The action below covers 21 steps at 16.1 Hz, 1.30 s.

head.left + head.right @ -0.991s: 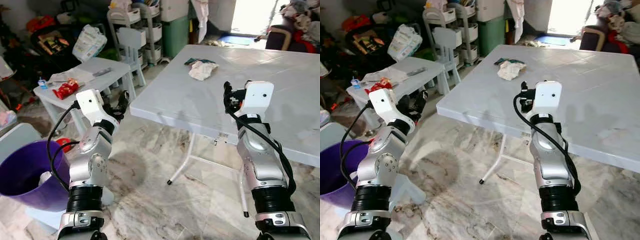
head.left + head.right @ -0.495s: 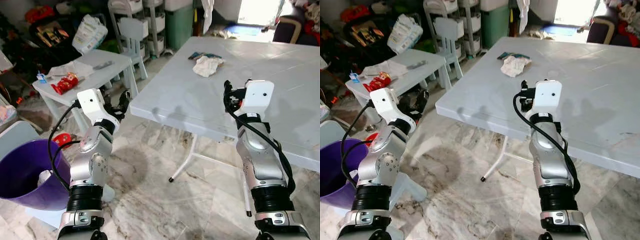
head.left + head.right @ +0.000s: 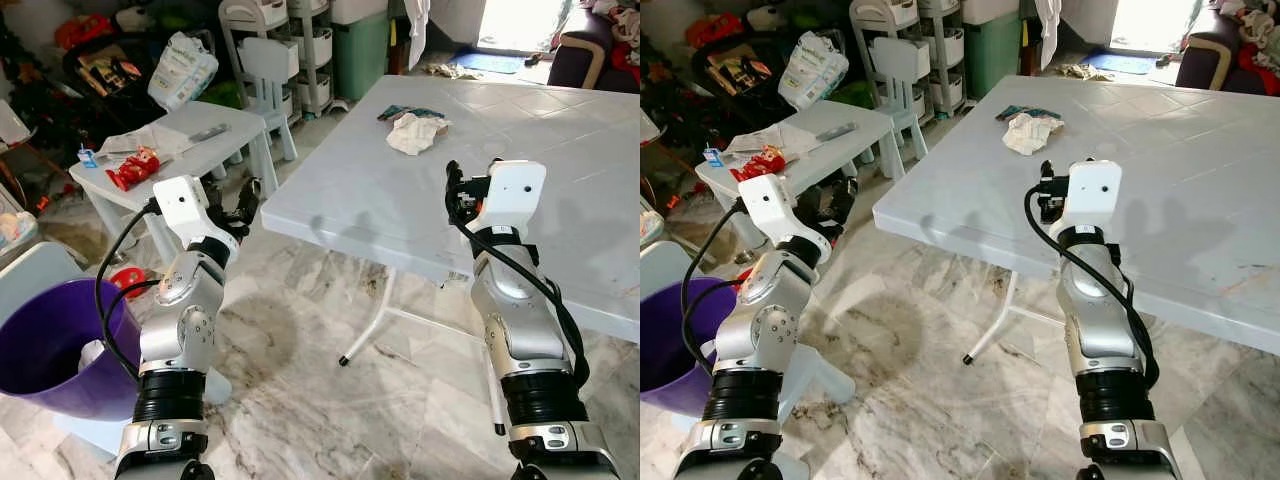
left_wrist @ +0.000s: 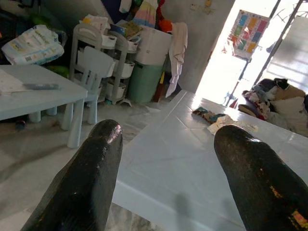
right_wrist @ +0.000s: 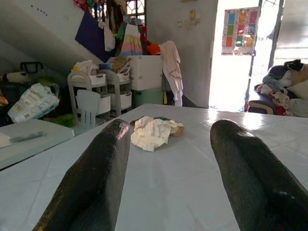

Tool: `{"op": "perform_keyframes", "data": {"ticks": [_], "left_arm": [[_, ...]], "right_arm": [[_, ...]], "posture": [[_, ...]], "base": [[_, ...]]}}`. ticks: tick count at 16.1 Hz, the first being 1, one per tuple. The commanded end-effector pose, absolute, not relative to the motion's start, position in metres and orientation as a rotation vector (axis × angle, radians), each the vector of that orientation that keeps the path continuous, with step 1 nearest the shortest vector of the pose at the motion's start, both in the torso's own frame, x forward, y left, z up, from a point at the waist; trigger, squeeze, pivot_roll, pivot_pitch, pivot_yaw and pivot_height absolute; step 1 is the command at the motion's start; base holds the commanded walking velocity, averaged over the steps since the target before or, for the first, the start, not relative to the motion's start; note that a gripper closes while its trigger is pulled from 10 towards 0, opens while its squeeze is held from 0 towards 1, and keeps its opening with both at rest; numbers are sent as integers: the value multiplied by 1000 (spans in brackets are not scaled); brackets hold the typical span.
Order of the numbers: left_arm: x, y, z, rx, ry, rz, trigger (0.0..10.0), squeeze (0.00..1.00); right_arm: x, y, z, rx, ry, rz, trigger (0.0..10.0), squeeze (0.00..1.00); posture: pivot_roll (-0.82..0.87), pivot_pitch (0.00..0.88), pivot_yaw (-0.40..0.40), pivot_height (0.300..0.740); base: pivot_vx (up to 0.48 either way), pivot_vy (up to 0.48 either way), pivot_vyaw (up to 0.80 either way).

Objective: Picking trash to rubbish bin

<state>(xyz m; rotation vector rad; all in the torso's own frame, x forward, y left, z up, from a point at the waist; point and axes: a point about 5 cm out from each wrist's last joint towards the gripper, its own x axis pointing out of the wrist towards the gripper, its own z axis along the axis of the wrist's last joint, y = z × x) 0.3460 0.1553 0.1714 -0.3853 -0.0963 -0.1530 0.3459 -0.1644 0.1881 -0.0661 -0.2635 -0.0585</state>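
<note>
Purple rubbish bin (image 3: 40,330) runs off the frame's left edge, and what the pale lump inside is can't be told. The dark wrapper (image 3: 398,112) beside the crumpled tissue (image 3: 415,132) sits partly tucked under it, print too small to read. Big white table (image 3: 560,170) is cut by the right edge. The right gripper (image 3: 454,192) sits mostly behind its white wrist housing. The red packet (image 3: 132,168) on the small table is too small to read.

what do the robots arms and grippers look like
Both arms are silver metal with black ribbed joint bands, a white boxy wrist housing and a looping black cable. The left gripper and right gripper each have two long, rounded black fingers.
</note>
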Motion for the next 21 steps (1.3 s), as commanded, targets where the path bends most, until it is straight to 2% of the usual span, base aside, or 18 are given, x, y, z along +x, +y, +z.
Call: {"op": "perform_keyframes", "data": {"ticks": [1, 21], "left_arm": [[348, 158, 179, -368, -125, -155, 10000, 0], [347, 158, 176, -358, -116, -153, 10000, 0]], "right_arm": [[348, -158, 196, -72, -292, -41, 10000, 0], [348, -158, 194, -74, -288, -42, 10000, 0]], "posture": [[1, 0, 74, 740], [-1, 0, 76, 740]], "base": [[307, 0, 0], [321, 0, 0]]}}
